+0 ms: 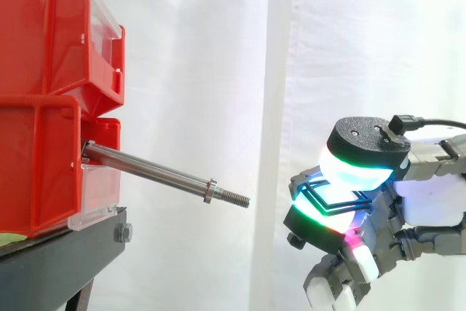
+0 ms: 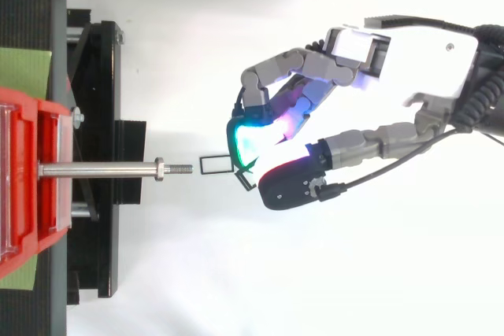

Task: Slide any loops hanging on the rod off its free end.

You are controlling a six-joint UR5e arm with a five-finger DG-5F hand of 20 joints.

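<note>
The robot hand [image 2: 425, 60] is partly closed. Its fingers are curled inward and its thick glowing pads [image 1: 351, 172] pinch a small bunch of thin black rectangular wire loops [image 1: 331, 200] against the dark thumb tip. The loops are off the bare polished steel rod [image 1: 153, 171]. They hang in the air just past its threaded free end, near it but apart. The rod sticks out from the front of the lower of two stacked red plastic bins [image 1: 44, 34], which sit at the edge of the black metal stand [image 1: 65, 253]. It carries only a small steel nut [image 1: 210, 191] close to the thread. From the side, the rod slopes a little downward toward its tip, and the loops are level with that tip, squeezed between an upper pad glowing green and cyan and a lower one glowing green and red. From above, one loop [image 2: 215, 164] juts from the fingers toward the rod's end and in line with it. A second loop is turned askew beside the thumb, and a green sheet [image 2: 24, 76] lies under the bins. A white curtain [image 1: 204, 71] hangs behind.
</note>
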